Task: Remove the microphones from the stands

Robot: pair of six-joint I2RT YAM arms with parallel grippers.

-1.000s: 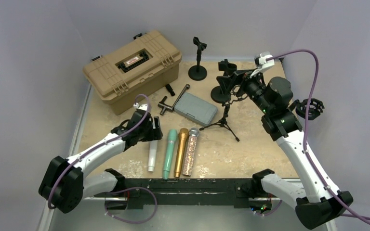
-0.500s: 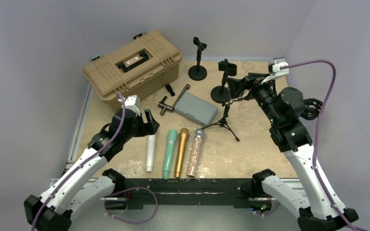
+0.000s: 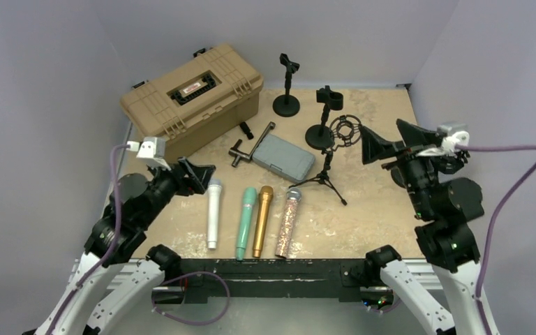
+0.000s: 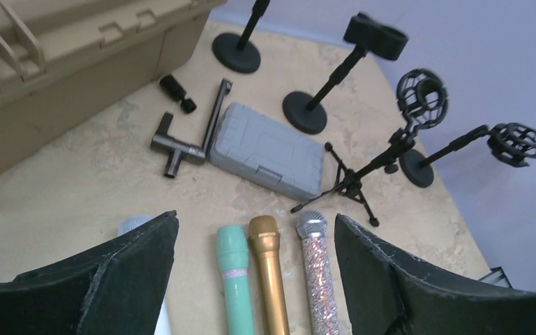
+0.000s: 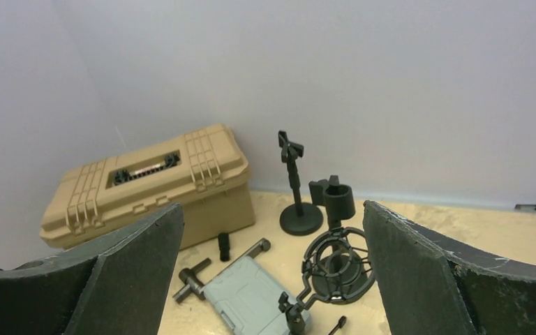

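Lying flat, side by side on the speckled beige tabletop [image 3: 370,209] near the arms: slim white microphone [image 3: 213,213], teal plastic microphone [image 3: 246,220], gold metallic microphone [image 3: 262,218], glitter-covered microphone [image 3: 286,222]. Standing just behind the glittery one: black tripod stand [image 3: 326,171] with a round shock mount. Hovering beside the white microphone, fingers spreading apart around nothing: left gripper [image 3: 195,172]. Hanging right of the stand, jaws gaping wide, gripping nothing: right gripper [image 3: 389,139].
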